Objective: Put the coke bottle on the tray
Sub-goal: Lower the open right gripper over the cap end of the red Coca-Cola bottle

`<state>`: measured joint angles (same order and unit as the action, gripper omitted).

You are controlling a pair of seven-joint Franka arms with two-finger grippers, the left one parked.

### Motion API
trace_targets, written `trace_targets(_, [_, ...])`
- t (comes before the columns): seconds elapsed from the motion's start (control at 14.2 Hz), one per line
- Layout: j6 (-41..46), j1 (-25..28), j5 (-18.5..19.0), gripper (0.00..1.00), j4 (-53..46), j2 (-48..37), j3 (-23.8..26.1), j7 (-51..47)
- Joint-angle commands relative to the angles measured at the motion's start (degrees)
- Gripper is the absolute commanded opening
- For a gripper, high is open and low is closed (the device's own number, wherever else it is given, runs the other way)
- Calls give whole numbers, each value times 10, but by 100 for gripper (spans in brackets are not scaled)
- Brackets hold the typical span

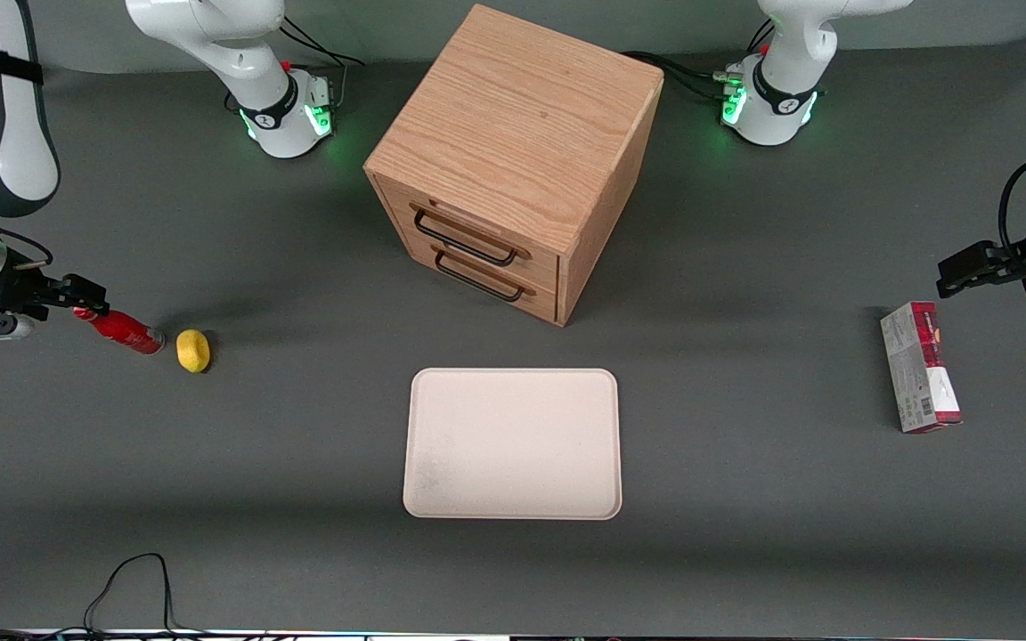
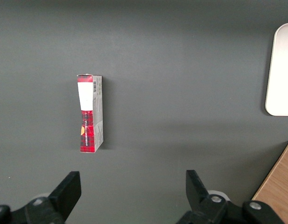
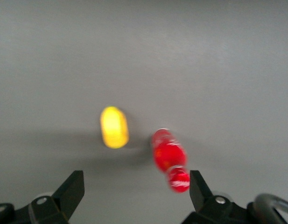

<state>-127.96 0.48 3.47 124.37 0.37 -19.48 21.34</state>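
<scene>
The coke bottle is small, glossy and red, and lies on its side on the grey table toward the working arm's end. Its cap points at my gripper, which hovers well above the cap end. In the right wrist view the gripper is open. The bottle lies well below the fingers, not gripped. The cream tray lies flat in the middle of the table, nearer the front camera than the cabinet, with nothing on it. Its rim also shows in the left wrist view.
A small yellow object lies beside the bottle's base and also shows in the right wrist view. A wooden two-drawer cabinet stands above the tray. A red-and-white carton lies toward the parked arm's end. A black cable loops at the front edge.
</scene>
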Motion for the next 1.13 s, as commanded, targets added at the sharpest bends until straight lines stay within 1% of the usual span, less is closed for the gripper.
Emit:
trace_targets(0.0, [-94, -4, 4, 100, 75, -13, -35, 62])
trace_targets(0.28, [-156, -14, -1, 100, 110, 6, -43, 85])
trace_targets(0.49, [-171, -14, -2, 100, 111, 22, -47, 91])
trace_targets(0.56, [-175, -14, -3, 96, 111, 23, -46, 91])
trace_targets(0.64, [-176, -14, -3, 81, 111, 27, -46, 91])
trace_targets(0.71, [-175, -14, -7, 59, 110, 28, -46, 91])
trace_targets(0.85, [-173, -15, -13, 3, 109, 29, -47, 91])
trace_targets(0.92, [-171, -15, -14, 0, 108, 28, -46, 90])
trace_targets(1.06, [-164, -16, -39, 0, 104, 28, -46, 90])
